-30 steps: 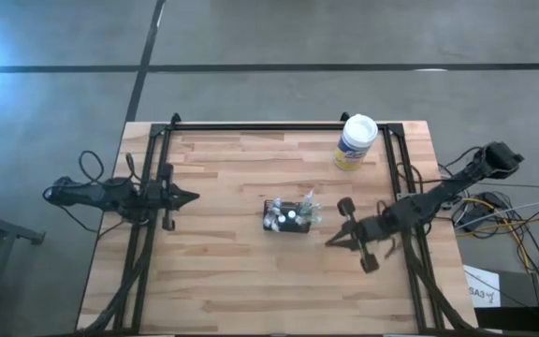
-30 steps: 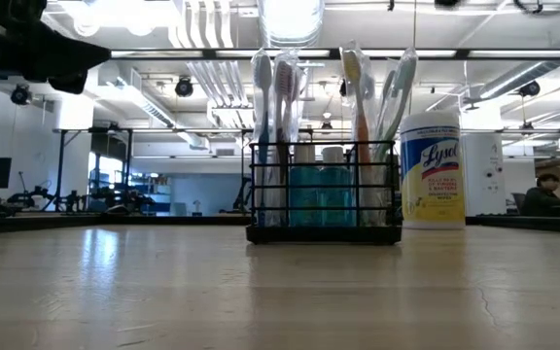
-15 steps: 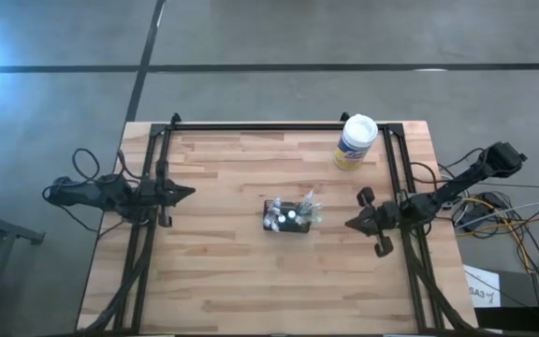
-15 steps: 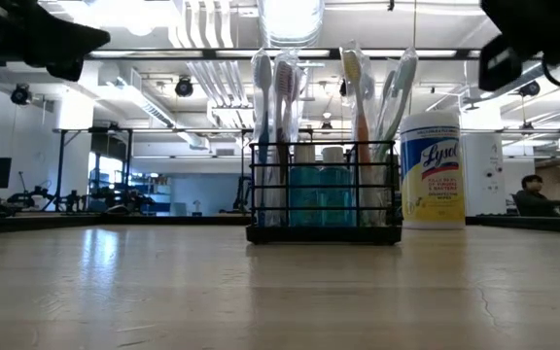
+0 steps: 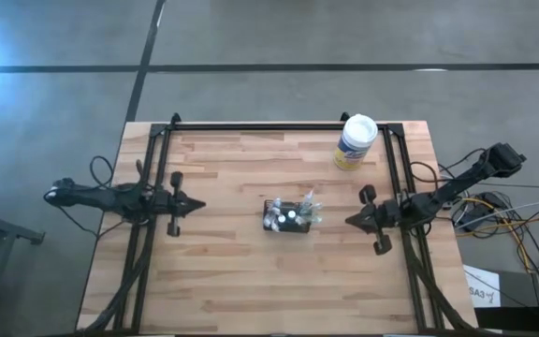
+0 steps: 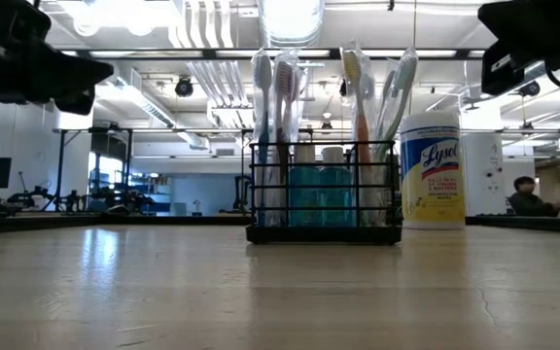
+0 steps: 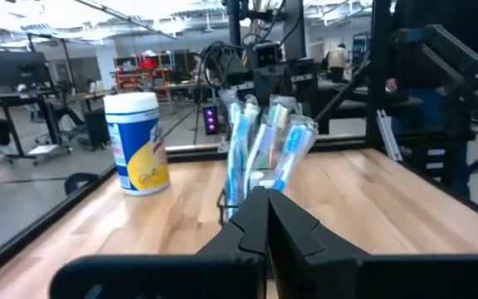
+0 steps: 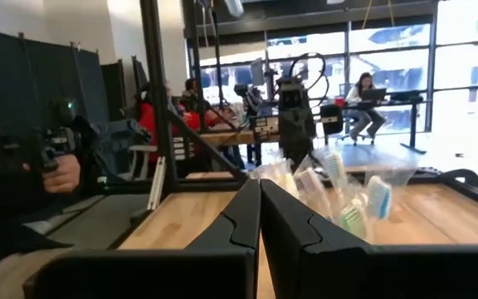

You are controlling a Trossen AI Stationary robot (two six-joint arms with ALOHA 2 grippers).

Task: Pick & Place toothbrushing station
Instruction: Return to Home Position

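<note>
The toothbrushing station (image 5: 289,216) is a small black wire holder with several toothbrushes standing in it. It rests on its base at the middle of the wooden table (image 5: 232,281) and shows upright in the low view (image 6: 324,190). My left gripper (image 5: 200,203) hangs shut at the table's left side and points level at the station (image 7: 264,141). My right gripper (image 5: 348,222) is shut at the right side, a short way from the station (image 8: 338,191). Neither gripper touches anything.
A white-lidded, yellow-labelled wipes canister (image 5: 356,141) stands at the far right corner. A black metal frame (image 5: 279,125) runs along the table's far edge and down both sides. Bare wood lies all around the station. A person's hand (image 8: 60,173) shows beyond the table.
My right gripper has drawn back from beside the station toward the table's right edge and sunk, staying shut. My left gripper has sunk a little and shifted slightly toward the near edge. The station has not moved.
</note>
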